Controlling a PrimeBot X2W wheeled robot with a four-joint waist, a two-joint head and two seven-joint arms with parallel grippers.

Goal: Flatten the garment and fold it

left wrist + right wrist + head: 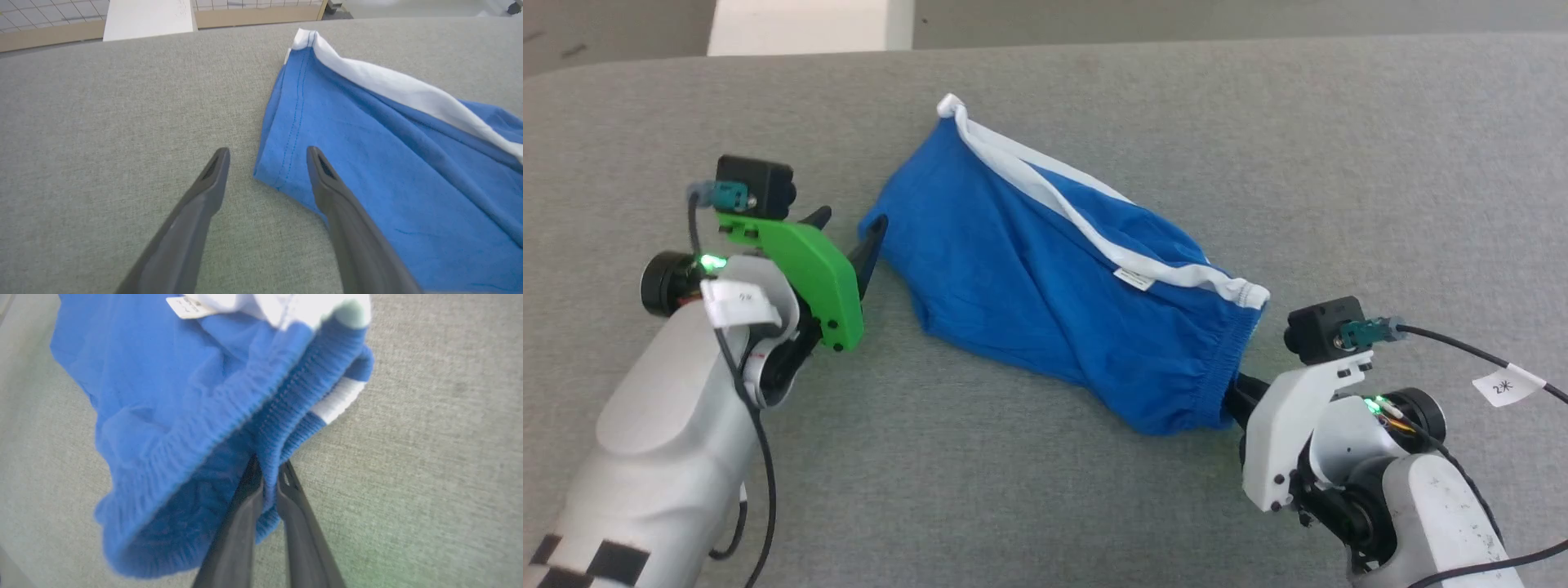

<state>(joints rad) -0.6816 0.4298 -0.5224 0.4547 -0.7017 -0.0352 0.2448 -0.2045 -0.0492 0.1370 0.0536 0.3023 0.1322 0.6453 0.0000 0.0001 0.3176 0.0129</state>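
In the head view the garment lies crumpled on the grey tabletop, stretched on a slant from its hem end, nearer the far edge, to its gathered waistband, nearer the right side. A white stripe runs along its far side, with a small tag just below it. The left gripper sits at the garment's left hem corner with its fingers spread and nothing between them. The right gripper is at the waistband end, with its fingertips tucked under the blue fabric. In the left wrist view the left gripper stands wide apart. One finger is over bare tabletop, the other is over the garment, and the hem corner lies between them ungrasped. The white stripe runs off toward the right. In the right wrist view the right gripper is pinched close on the waistband, with a fold of elastic caught between its two fingers. The garment bunches up beyond it over the tabletop. The tag shows at the top.
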